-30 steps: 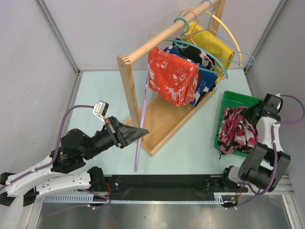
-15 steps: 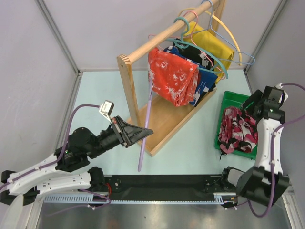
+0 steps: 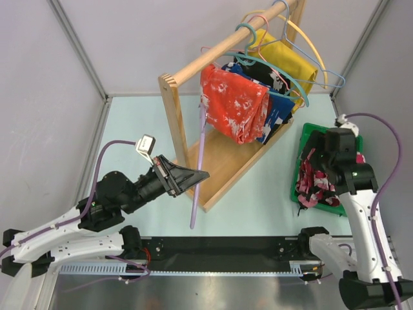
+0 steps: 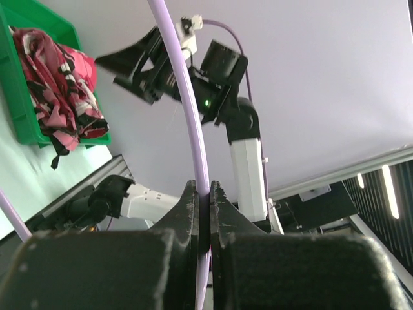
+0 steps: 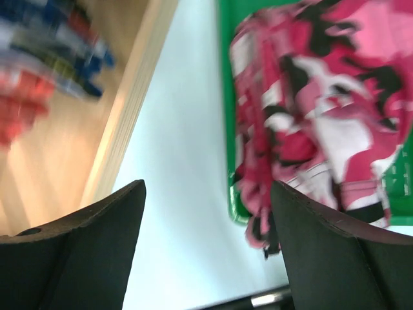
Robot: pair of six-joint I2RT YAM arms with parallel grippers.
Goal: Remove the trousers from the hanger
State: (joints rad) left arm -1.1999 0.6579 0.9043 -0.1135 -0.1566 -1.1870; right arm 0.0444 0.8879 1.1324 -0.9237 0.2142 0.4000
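Note:
The trousers point(image 3: 317, 175), in pink, white and black camouflage, lie bunched in the green bin point(image 3: 314, 132) at the right, one end drooping over its near rim. My right gripper point(image 3: 330, 165) hovers above them, open and empty; the right wrist view shows the trousers point(image 5: 322, 110) beyond its spread jaws point(image 5: 206, 187). The thin lilac hanger point(image 3: 200, 165) is bare and stands nearly upright in front of the wooden rack. My left gripper point(image 3: 202, 174) is shut on its bar. The left wrist view shows the hanger point(image 4: 187, 110) pinched between the shut jaws point(image 4: 201, 187).
A wooden rack point(image 3: 173, 123) with a flat base point(image 3: 226, 165) stands mid-table. On its rail hang an orange-red garment point(image 3: 233, 106), a blue-black one point(image 3: 276, 110) and a yellow one point(image 3: 290, 61) on teal, pink and other hangers. Grey walls close in both sides.
My right gripper has opened, let go of the trousers in the bin, and the arm has swung up and over it. My left gripper has carried the hanger slightly right.

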